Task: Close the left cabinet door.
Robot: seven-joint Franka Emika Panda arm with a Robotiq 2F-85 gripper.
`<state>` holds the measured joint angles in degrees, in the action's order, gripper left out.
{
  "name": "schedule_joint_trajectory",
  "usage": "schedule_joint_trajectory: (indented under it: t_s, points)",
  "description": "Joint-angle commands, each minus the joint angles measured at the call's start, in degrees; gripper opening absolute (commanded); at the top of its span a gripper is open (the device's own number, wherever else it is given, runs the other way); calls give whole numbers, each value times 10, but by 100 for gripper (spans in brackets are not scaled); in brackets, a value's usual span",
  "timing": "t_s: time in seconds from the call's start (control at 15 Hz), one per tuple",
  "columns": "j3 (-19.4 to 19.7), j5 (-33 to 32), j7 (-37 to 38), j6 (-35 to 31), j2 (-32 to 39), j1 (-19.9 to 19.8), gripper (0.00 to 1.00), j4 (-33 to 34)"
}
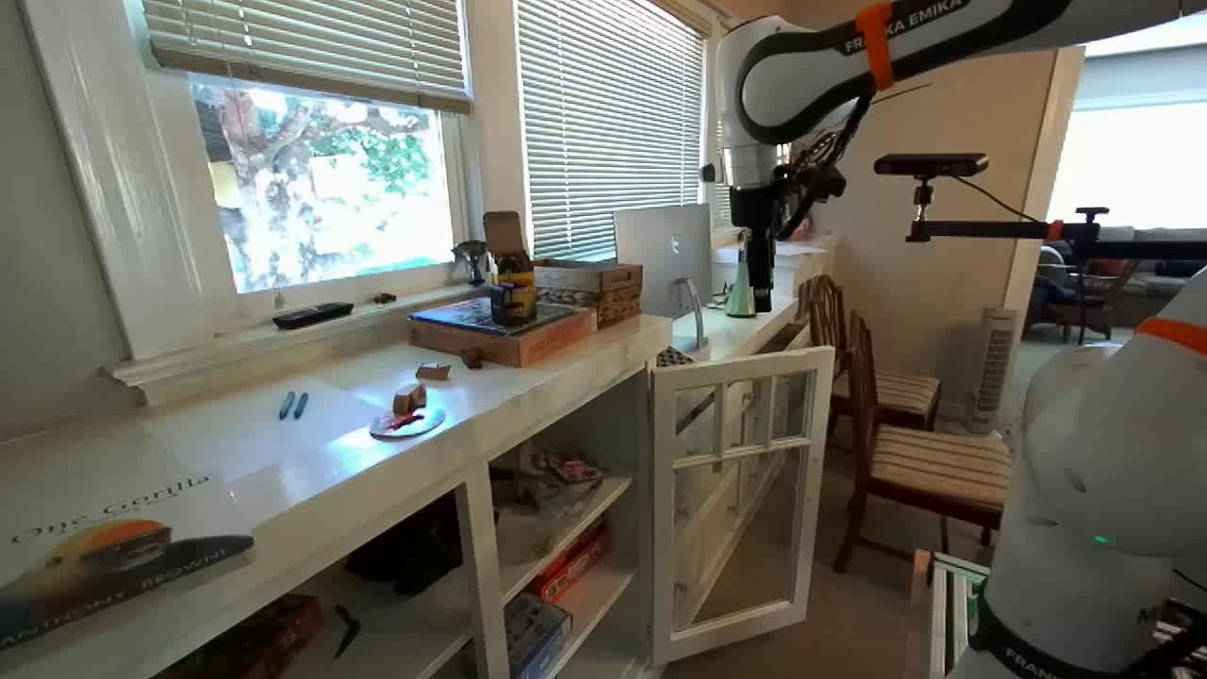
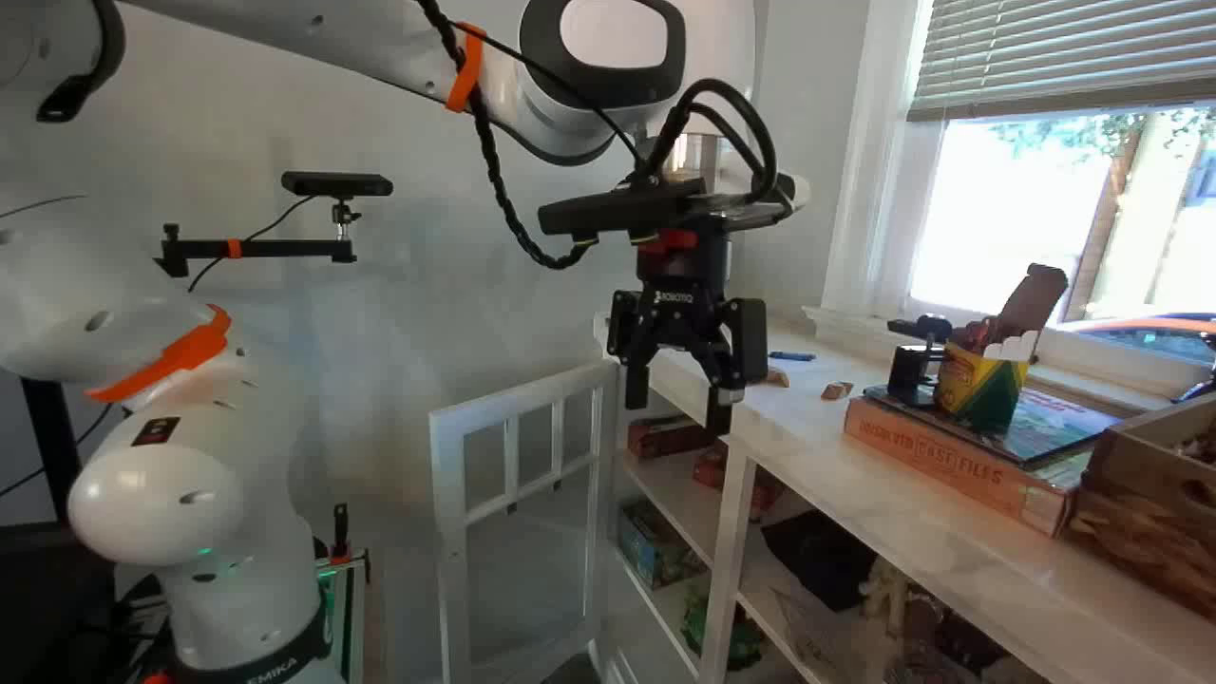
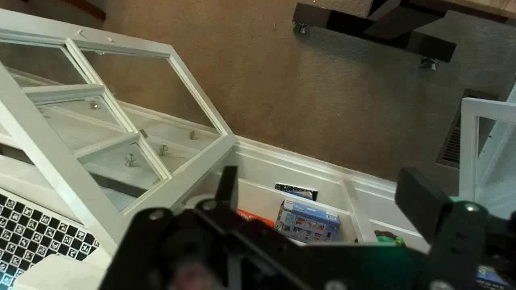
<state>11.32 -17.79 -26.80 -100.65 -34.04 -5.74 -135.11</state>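
The left cabinet door (image 2: 522, 492) is a white frame with glass panes. In an exterior view it stands wide open, swung out from the far end of the cabinet towards the robot base. Part of it shows at the right edge of the wrist view (image 3: 468, 145). My gripper (image 2: 678, 399) is open and empty, pointing down in front of the cabinet's upper front edge, apart from this door. Its fingers spread wide in the wrist view (image 3: 322, 189). It also shows side-on in an exterior view (image 1: 759, 292), where the left door is out of view.
The matching right door (image 1: 745, 451) also stands open; it fills the left of the wrist view (image 3: 117, 108). The white counter (image 2: 883, 503) bears an orange game box (image 2: 950, 475), a crayon box (image 2: 978, 385) and a wooden crate (image 2: 1154, 513). Wooden chairs (image 1: 929, 462) stand beyond the right door.
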Motion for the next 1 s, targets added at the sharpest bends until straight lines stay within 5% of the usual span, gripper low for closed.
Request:
schedule_joint_trajectory:
  t_s: [0.0, 0.93]
  points:
    - [4, -2, 2, 2, 0, 6, 100, 2]
    - [6, 8, 0, -11, 3, 13, 100, 1]
